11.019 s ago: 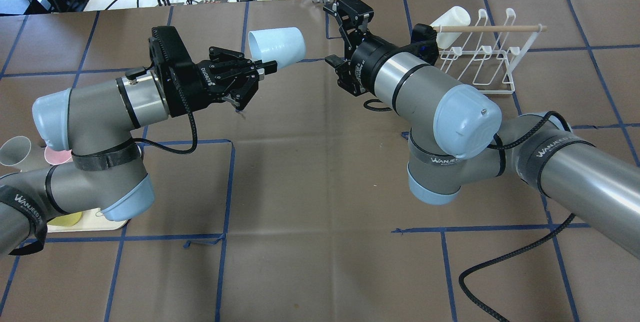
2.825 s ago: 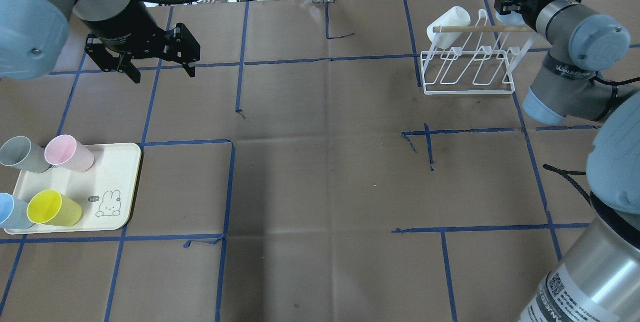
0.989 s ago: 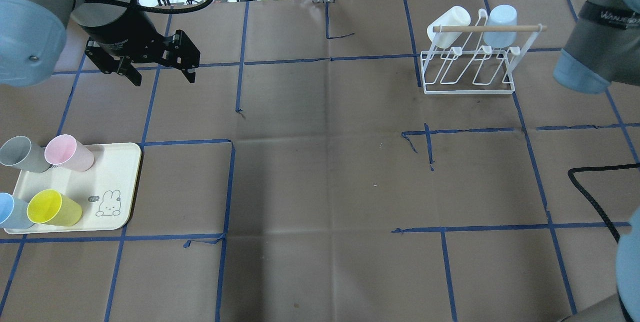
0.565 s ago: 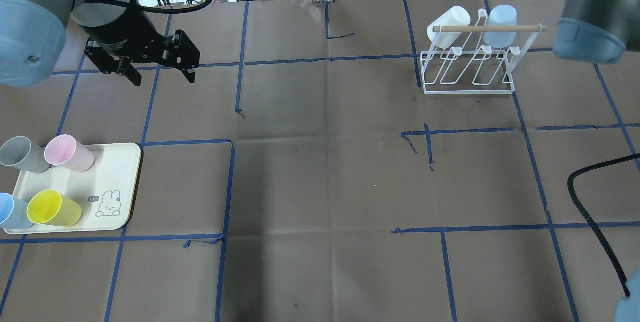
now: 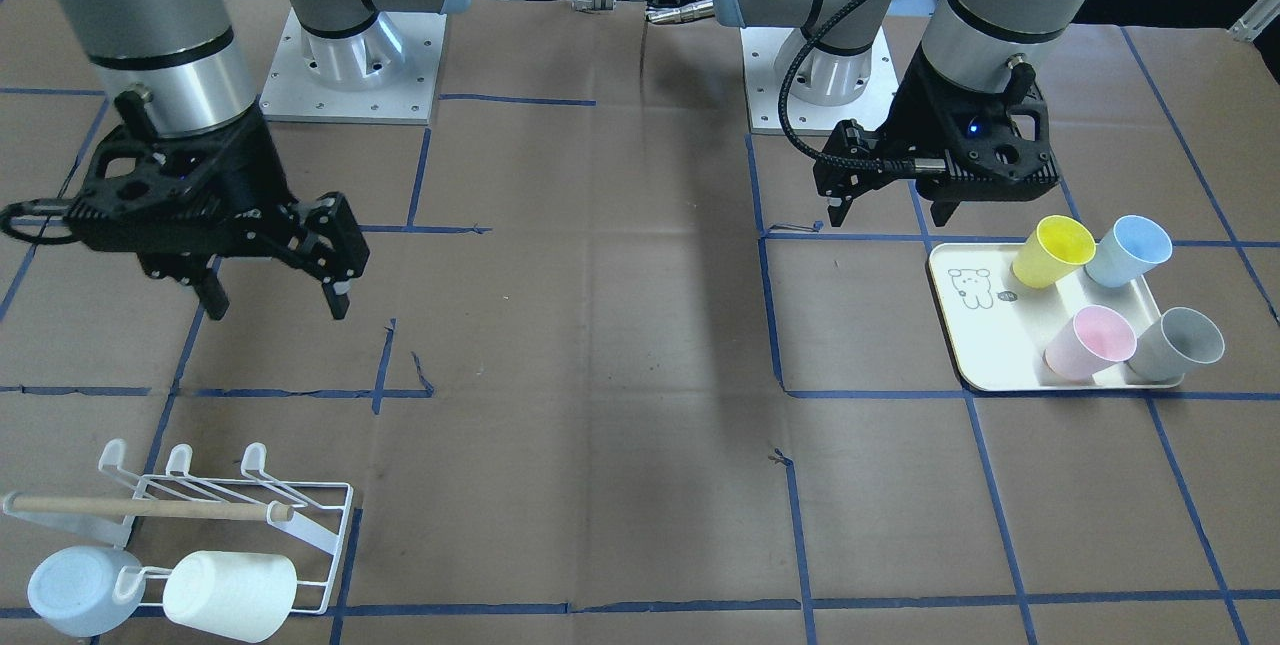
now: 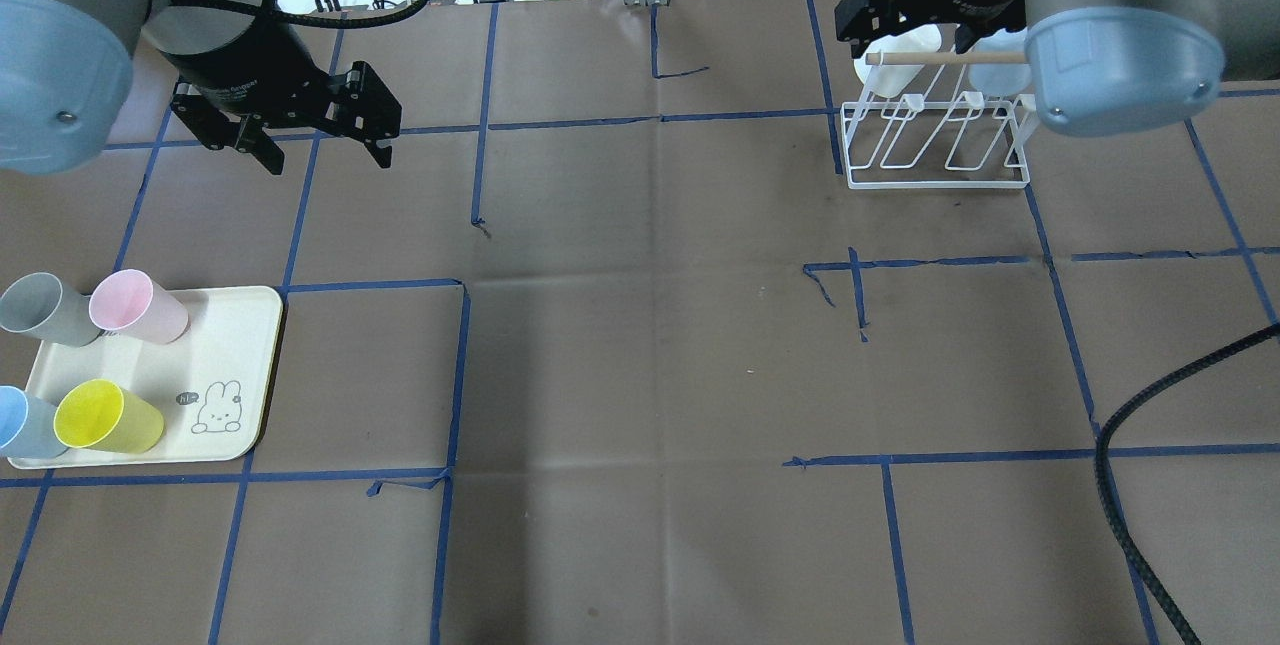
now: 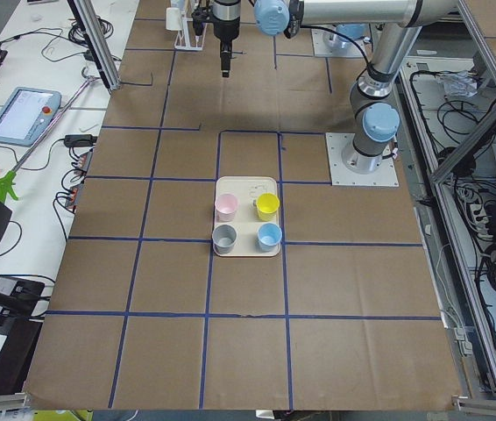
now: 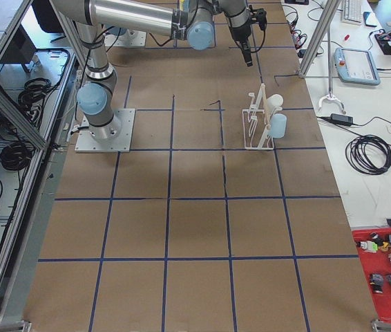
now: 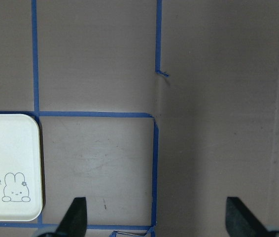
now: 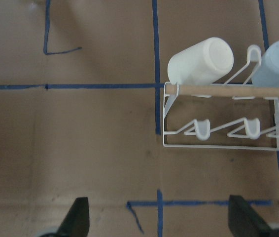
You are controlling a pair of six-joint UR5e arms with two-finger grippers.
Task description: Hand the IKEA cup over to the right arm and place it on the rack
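Observation:
The pale blue IKEA cup (image 5: 70, 590) hangs upside down on the white wire rack (image 5: 200, 515), next to a white cup (image 5: 230, 595). The right wrist view shows the rack (image 10: 218, 133) with the blue cup (image 10: 277, 64) and the white cup (image 10: 201, 61) behind its wooden bar. My right gripper (image 5: 275, 305) is open and empty, above the table and apart from the rack. In the overhead view it (image 6: 905, 25) hangs over the rack (image 6: 935, 140). My left gripper (image 6: 328, 155) is open and empty, high over the table's left part.
A cream tray (image 6: 225, 345) at the front left holds a grey, a pink, a yellow and a blue cup. It shows in the front view (image 5: 975, 345) too. Blue tape lines cross the brown table. A black cable (image 6: 1130, 485) lies at the right.
The pale blue cup went from my left gripper to my right gripper, then onto the rack. My right gripper has let go and swung left over the rack. The left arm has opened its gripper and moved left.

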